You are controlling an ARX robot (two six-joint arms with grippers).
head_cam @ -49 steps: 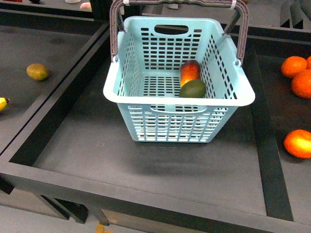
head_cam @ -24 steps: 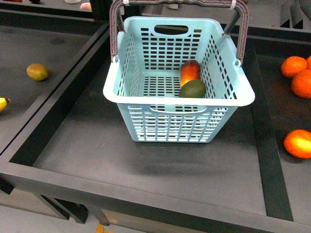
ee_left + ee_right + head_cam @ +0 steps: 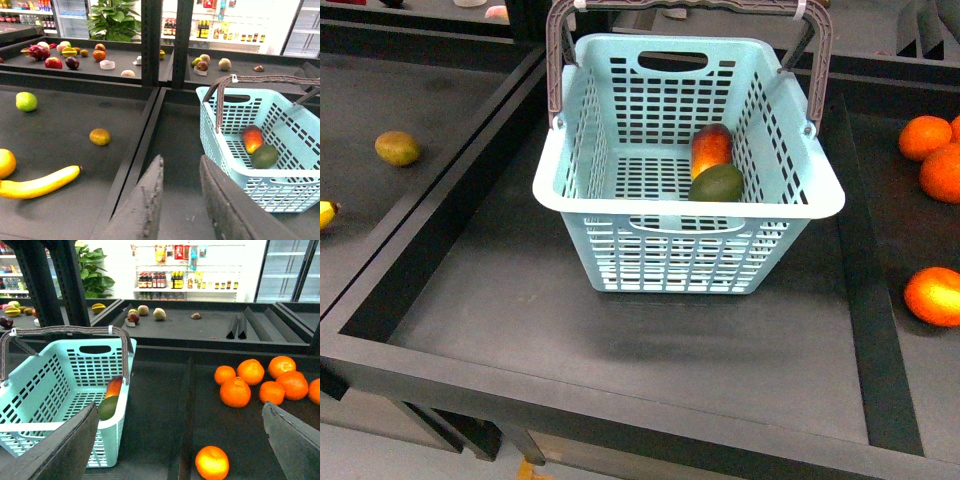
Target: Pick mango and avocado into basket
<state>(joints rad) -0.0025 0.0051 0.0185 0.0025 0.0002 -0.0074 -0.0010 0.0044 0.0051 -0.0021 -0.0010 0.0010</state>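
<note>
Evidently the left claw (image 3: 180,200) stands slightly spread and empty, the right claw (image 3: 182,440) wide apart and empty; the mango (image 3: 711,147) and avocado (image 3: 717,183) lie touching, centre-right in the basket (image 3: 690,205), so the task looks done. Only the wrist views show claws; the front view shows none.

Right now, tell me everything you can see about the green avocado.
The smooth, dull-green, egg-shaped avocado lies on the floor of the light turquoise slotted plastic basket, near its right wall and toward the robot. It looks whole and unmarked. Its far side rests against the dark-red mango with a yellow-orange blush. No gripper is touching it; the left wrist view shows the same arrangement.
</note>
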